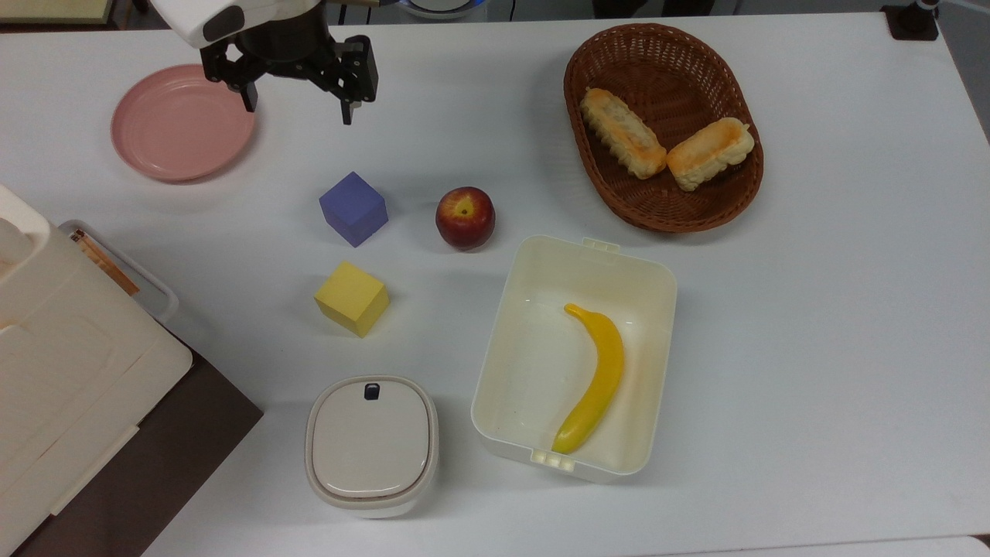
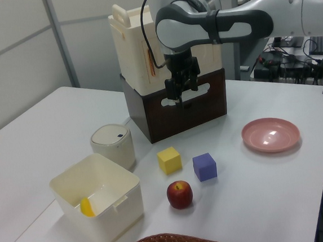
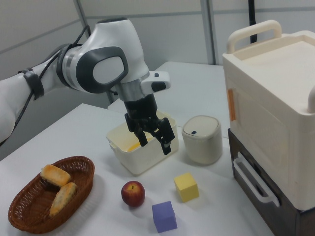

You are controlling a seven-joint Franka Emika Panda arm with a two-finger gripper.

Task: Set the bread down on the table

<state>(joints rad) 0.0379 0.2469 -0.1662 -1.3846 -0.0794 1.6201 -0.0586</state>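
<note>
The bread (image 1: 710,152), a short chunky roll with an orange-golden top, lies in the brown wicker basket (image 1: 595,54) at the top view's upper right. It rests beside a longer, paler roll (image 1: 623,143). In the right view the bread (image 3: 55,175) is the farther of the two rolls in the basket (image 3: 19,216). My gripper (image 1: 298,108) hangs open and holds nothing above the white table (image 1: 835,309), just right of the pink plate (image 1: 182,124) and far from the basket. The gripper (image 2: 181,91) is also in the left view, and the gripper (image 3: 155,146) hovers in front of the white bin in the right view.
A purple cube (image 1: 353,207), a yellow cube (image 1: 352,298) and a red apple (image 1: 465,217) sit mid-table. A white open bin (image 1: 503,309) holds a banana (image 1: 595,379). A lidded white pot (image 1: 371,445) and a cream storage box (image 1: 69,371) stand at the top view's lower left.
</note>
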